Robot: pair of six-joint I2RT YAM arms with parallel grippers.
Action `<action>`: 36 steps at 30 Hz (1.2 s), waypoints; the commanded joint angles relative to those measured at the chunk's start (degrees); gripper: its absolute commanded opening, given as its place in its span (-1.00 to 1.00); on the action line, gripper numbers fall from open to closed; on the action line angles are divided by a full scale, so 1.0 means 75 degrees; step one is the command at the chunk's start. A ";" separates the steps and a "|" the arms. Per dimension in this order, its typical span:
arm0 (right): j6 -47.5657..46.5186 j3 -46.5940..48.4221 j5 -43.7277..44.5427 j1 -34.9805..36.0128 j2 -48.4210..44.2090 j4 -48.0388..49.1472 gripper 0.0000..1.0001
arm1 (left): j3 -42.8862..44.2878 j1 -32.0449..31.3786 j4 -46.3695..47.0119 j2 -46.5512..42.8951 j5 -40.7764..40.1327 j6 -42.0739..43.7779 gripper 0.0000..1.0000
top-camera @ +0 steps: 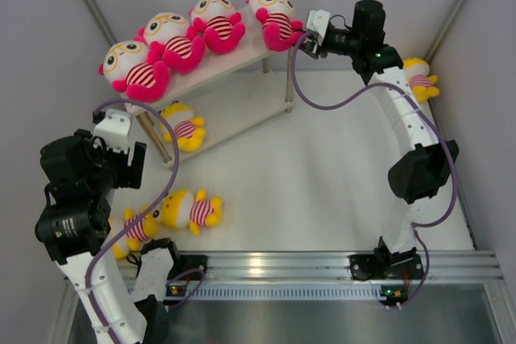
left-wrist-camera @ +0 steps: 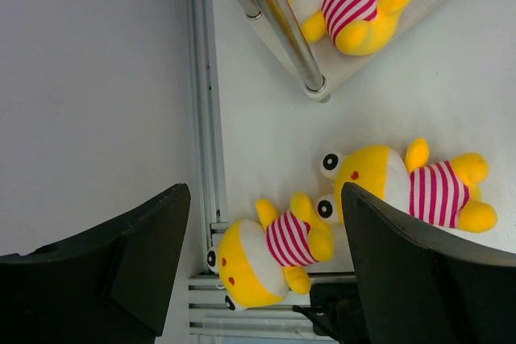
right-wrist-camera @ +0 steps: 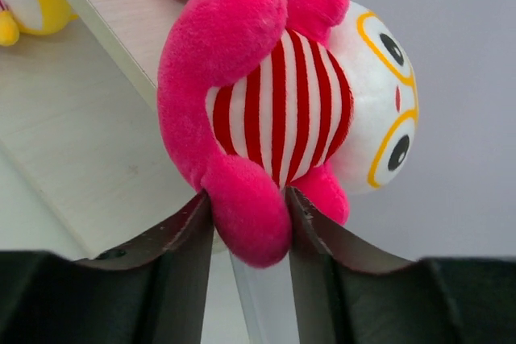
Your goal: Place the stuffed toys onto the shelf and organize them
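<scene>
~Half done. 4 pinks (top-camera: 181, 42) line shelf (top-camera: 226, 66) top; 1 yellow (top-camera: 184, 125) on lower tier. 3 yellows off shelf: 2 (top-camera: 192, 209) front-left of it, 1 (top-camera: 421, 78) to its right. R gripper (right-wrist-camera: 248, 203) flanks the foot of the end pink (top-camera: 274, 15) at shelf's right end, touching it; clamped or not, can't tell. L gripper (left-wrist-camera: 264, 195) apart, empty.

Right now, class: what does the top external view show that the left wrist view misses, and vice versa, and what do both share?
Only top external: four pink toys on the shelf's top board, the right hand at the end pink toy, a yellow toy beside that arm. Only left wrist: the open left hand close up. Both: two yellow toys on the table, one on the lower board.
</scene>
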 commanded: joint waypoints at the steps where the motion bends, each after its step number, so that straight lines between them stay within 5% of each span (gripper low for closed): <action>1: 0.0291 0.0141 0.0014 -0.0048 -0.0106 0.0664 -0.15 | -0.0053 -0.0016 -0.0034 -0.0024 0.0151 0.0078 0.64; 7: 0.2270 -0.0897 0.0048 -0.0095 -0.0761 0.2208 0.42 | -0.0100 -0.0016 -0.0069 -0.0036 0.0187 0.0090 0.64; 15: 0.7747 -0.3561 0.1781 -0.0025 -0.2169 0.5877 0.82 | -0.0135 -0.0040 -0.0081 -0.0024 0.0292 0.0078 0.64; 24: 1.1705 -0.4113 0.3975 0.0479 -0.1701 0.7295 0.54 | -0.0135 -0.0040 -0.0104 -0.0024 0.0339 0.0090 0.64; 27: 1.1942 -0.4021 0.3975 0.0643 -0.1431 0.7824 0.54 | -0.0135 -0.0040 -0.0104 -0.0024 0.0339 0.0102 0.64; 36: 1.1028 -0.3410 0.5427 0.1088 -0.1032 0.6255 0.50 | -0.0206 -0.0087 -0.0175 -0.0071 0.0339 0.0137 0.64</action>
